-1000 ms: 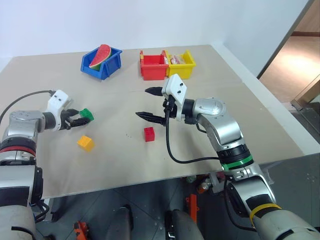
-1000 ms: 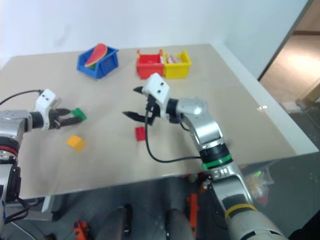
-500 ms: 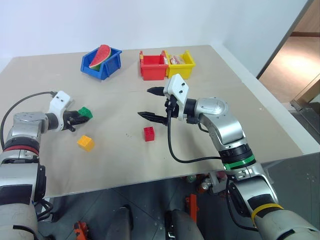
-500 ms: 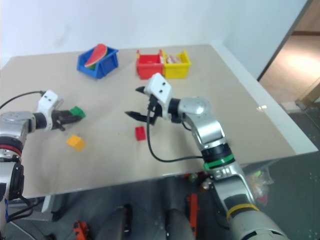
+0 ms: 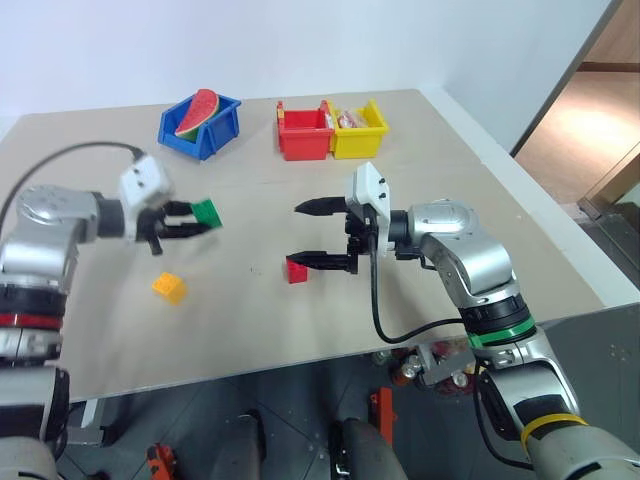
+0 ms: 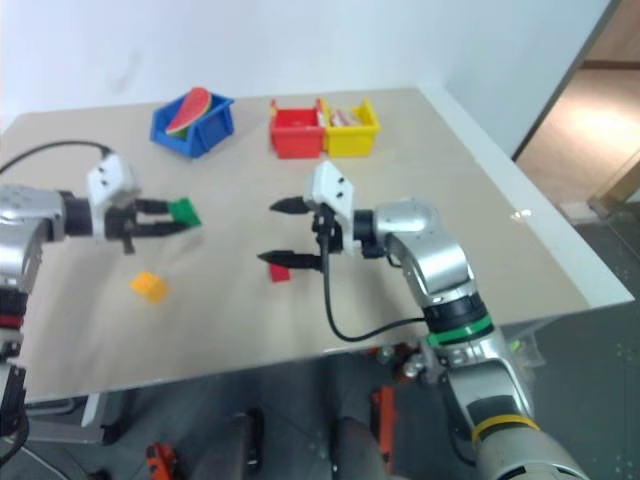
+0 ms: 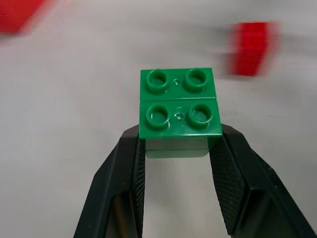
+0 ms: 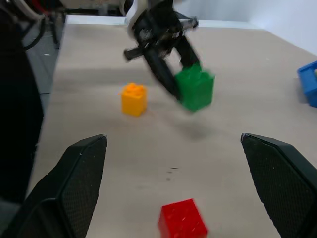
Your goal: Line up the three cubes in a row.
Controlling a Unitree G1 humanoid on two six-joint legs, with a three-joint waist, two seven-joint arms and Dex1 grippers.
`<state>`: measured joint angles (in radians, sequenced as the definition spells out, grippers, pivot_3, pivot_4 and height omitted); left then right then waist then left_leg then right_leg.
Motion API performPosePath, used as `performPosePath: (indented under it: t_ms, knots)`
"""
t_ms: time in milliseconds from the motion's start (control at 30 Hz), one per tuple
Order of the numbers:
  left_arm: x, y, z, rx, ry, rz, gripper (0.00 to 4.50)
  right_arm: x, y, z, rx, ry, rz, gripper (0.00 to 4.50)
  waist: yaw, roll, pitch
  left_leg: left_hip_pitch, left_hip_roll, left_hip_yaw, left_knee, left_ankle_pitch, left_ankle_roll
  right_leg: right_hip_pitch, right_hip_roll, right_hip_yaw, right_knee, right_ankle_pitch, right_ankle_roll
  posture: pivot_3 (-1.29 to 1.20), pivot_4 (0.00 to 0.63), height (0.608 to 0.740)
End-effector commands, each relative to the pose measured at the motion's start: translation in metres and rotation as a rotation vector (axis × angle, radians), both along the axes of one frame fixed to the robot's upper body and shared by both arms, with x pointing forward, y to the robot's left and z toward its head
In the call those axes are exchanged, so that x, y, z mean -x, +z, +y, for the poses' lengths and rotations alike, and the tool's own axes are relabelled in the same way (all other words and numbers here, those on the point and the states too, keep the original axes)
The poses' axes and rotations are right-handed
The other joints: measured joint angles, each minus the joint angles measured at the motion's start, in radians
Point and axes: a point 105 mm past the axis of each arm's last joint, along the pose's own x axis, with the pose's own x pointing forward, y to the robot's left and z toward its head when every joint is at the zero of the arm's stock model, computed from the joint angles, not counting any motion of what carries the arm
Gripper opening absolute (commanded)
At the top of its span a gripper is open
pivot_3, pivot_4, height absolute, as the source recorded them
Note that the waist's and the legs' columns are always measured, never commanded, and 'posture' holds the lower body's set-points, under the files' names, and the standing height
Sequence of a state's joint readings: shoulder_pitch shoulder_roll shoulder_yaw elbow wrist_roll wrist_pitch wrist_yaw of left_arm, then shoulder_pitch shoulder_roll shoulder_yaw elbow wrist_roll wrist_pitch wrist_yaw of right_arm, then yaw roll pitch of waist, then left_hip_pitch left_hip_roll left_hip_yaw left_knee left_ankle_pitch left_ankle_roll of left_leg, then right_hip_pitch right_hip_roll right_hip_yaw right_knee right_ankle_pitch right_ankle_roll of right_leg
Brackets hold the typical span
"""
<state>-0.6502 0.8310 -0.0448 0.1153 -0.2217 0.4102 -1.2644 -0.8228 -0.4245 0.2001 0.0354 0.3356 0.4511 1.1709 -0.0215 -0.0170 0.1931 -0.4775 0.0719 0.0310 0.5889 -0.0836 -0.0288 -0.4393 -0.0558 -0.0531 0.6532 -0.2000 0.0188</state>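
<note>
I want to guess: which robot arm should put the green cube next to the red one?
Left, probably. Its fingers already pinch the green cube above the table; the right fingers are open, empty, by the red cube.

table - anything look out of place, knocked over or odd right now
Nothing looks spilled or damaged. The cubes simply aren't in a row: the green cube is held above the table in the shut left gripper, while the red cube and yellow-orange cube sit upright and apart. The right gripper hovers open by the red one.

red cube [image 7: 251, 48] motion-blurred, red bin [image 7: 20, 12] cut off — contents of yellow bin [image 5: 362, 129] unclear
</note>
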Motion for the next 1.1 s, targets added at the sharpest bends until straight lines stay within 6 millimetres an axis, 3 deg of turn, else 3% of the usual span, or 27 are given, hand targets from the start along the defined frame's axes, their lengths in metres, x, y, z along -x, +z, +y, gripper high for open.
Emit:
performPosePath:
  t_ms: [33, 200, 433, 800, 1100]
  knots:
    - [0.014, 0.010, -0.023, 0.012, -0.057, -0.033, 1.29, 0.005, 0.012, -0.001, -0.023, 0.036, -0.018, 4.50, 0.000, 0.000, 0.000, 0.000, 0.000, 0.000, 0.000, 0.000, 0.000, 0.000, 0.000, 0.000, 0.000, 0.000, 0.000, 0.00, 0.150, 0.740]
    - [0.020, 0.000, -0.035, 0.014, -0.041, -0.002, 1.29, -0.002, 0.011, -0.005, -0.014, 0.011, -0.035, 4.50, 0.001, 0.000, 0.000, 0.000, 0.000, 0.000, 0.002, 0.000, -0.001, 0.001, 0.000, 0.000, 0.000, 0.002, 0.000, 0.00, 0.150, 0.740]
    - [0.024, -0.011, -0.030, -0.002, -0.022, 0.046, 1.29, -0.002, 0.009, -0.005, -0.012, 0.008, -0.041, 4.50, 0.001, 0.000, 0.000, 0.000, 0.000, -0.001, 0.003, 0.000, -0.001, 0.000, 0.000, 0.000, 0.000, 0.002, 0.000, 0.00, 0.150, 0.740]
    - [0.018, -0.032, -0.036, -0.039, -0.022, 0.073, 1.29, -0.002, 0.006, -0.007, -0.003, -0.002, -0.052, 4.50, 0.001, 0.000, 0.000, 0.000, 0.000, 0.000, 0.003, -0.001, -0.001, 0.000, 0.000, 0.000, -0.001, 0.002, 0.000, 0.00, 0.150, 0.740]
    - [0.011, -0.037, -0.037, -0.049, -0.013, 0.063, 1.29, -0.001, 0.005, -0.008, 0.000, -0.010, -0.057, 4.50, 0.001, 0.000, 0.000, 0.000, 0.000, 0.000, 0.003, -0.001, -0.001, 0.000, 0.000, 0.000, -0.001, 0.002, 0.000, 0.00, 0.150, 0.740]
